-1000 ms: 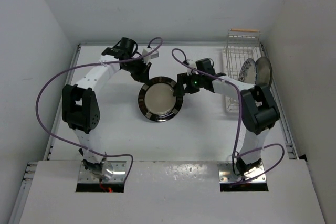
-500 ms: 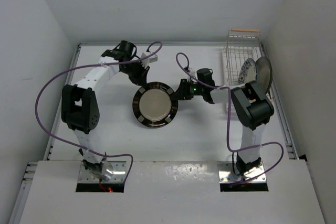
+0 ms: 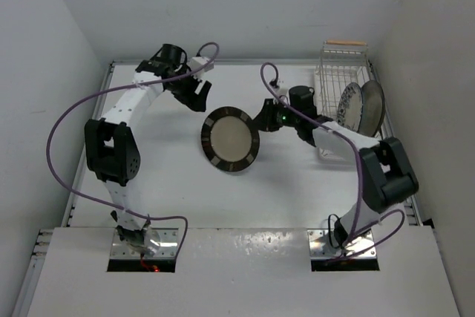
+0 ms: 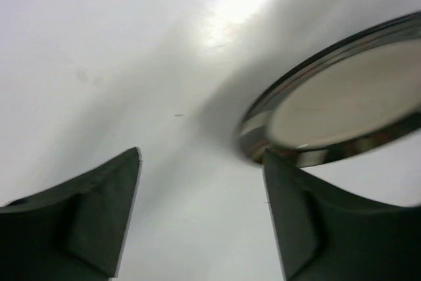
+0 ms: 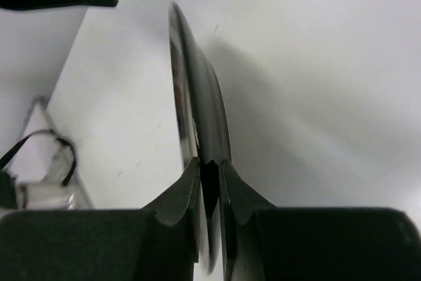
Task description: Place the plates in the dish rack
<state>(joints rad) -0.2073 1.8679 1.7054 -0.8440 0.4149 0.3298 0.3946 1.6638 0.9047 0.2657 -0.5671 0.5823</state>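
At the near edge of the matte white desk [image 3: 193,191] stand the two arms, white links with bulky black joints, each trailing a looped purple cable [image 3: 67,124]. Out from the near right corner, the right arm [image 3: 330,133] reaches toward the middle of the desk, where its jaws are pressed onto the right rim of the dark-rimmed plate [image 3: 230,139]. This is a round dinner plate with a smooth cream centre and a dark band broken by small pale marks. In the right wrist view it shows edge-on as a thin, glossy black curve [image 5: 197,110], gripped between two dark tapered fingers [image 5: 176,199]. It is held tilted and throws a soft shadow on the desk; whether its lower edge touches the surface cannot be told. Farther on, toward the far left corner, the left arm [image 3: 130,105] bends inward. Its jaws are spread wide and hold nothing, dark wedge-shaped fingers [image 4: 99,215] with only bare desk between them and the shiny rim of the plate [image 4: 342,97] just beyond. In the far right corner lies the dish rack [image 3: 334,72], a rectangular white wire basket with a pale wooden bar handle [image 3: 346,42] at its far end. Two plates stand on edge in it, side by side: the white floral plate [image 3: 349,105] and the grey-rimmed plate [image 3: 372,107].
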